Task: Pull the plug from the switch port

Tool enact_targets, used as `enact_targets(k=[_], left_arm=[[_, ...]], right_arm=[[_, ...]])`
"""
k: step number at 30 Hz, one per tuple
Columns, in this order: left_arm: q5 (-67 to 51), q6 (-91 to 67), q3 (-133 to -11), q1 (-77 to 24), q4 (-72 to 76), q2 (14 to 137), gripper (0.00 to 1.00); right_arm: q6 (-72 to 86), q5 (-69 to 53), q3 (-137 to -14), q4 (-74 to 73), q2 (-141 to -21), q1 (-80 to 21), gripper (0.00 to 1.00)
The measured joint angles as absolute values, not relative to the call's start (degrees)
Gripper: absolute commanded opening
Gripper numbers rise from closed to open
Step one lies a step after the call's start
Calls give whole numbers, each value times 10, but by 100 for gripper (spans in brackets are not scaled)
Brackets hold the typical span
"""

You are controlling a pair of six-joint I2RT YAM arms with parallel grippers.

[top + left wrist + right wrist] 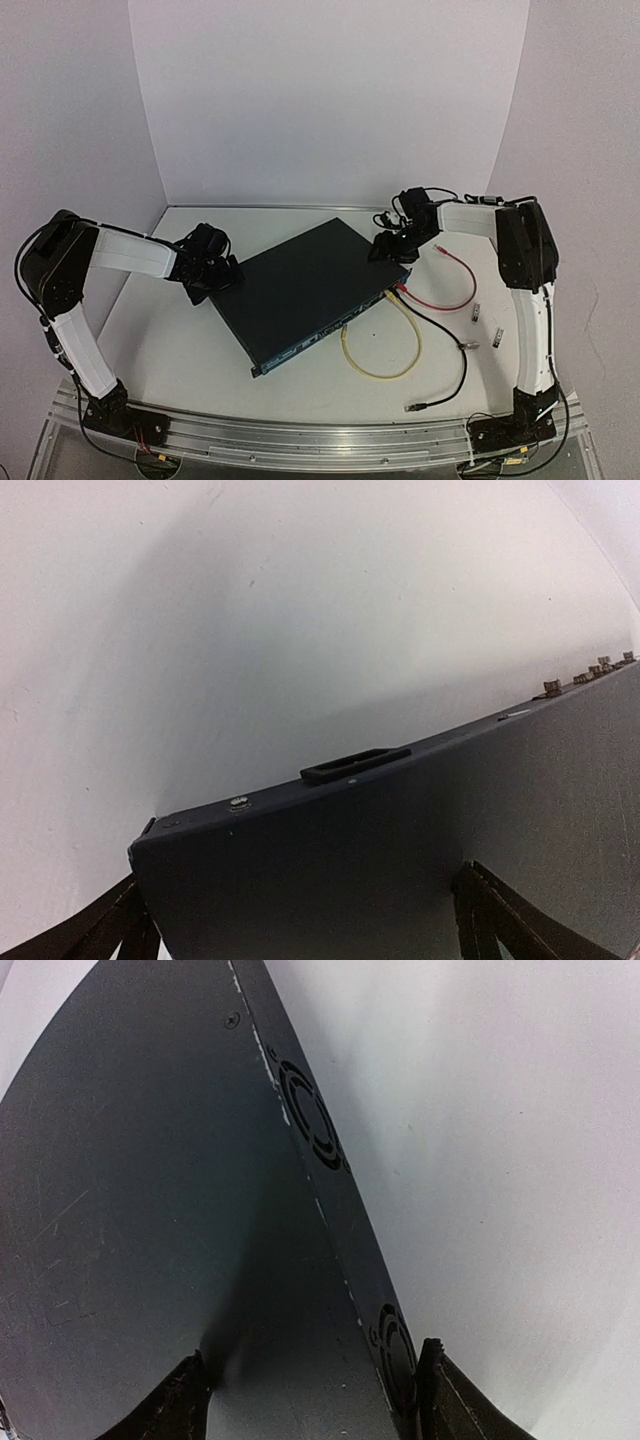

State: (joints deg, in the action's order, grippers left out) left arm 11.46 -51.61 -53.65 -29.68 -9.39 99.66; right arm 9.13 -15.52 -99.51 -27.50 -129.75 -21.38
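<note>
The switch point(300, 290), a flat dark box, lies at an angle in the middle of the table. Its port face looks toward the near right. A red cable's plug point(402, 291) and a black cable enter that face near its right end, and a yellow cable's plug point(345, 328) sits further along. My left gripper point(210, 270) is open at the switch's left corner, fingers point(490, 910) spread over the dark top point(400, 860). My right gripper point(390, 250) is open at the right corner, straddling the vented side edge point(310, 1130). No plug shows in either wrist view.
The red cable point(455, 285) loops right of the switch, the yellow cable point(395, 360) curls in front, and the black cable point(455, 375) ends loose near the front edge. Two small metal connectors point(478, 311) point(497, 334) lie at the right. White walls enclose the back and sides.
</note>
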Motion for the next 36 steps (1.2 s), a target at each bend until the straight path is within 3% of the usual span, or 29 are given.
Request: enact_targets(k=[8, 16, 21, 29, 36], left_arm=[[159, -501, -536, -287, -99, 994, 100], [189, -433, -573, -291, -180, 985, 100], [212, -364, -659, -302, -247, 981, 100], [232, -222, -808, -396, -249, 978, 100], [133, -75, -843, -495, -204, 1060, 100]], right_arm=[[114, -112, -993, -263, -1293, -253, 68], [144, -42, -969, -257, -1269, -291, 84], [172, -16, -928, -268, -1230, -303, 88], [222, -18, -765, -265, -1052, -251, 87], [255, -95, -590, -208, -927, -199, 79]])
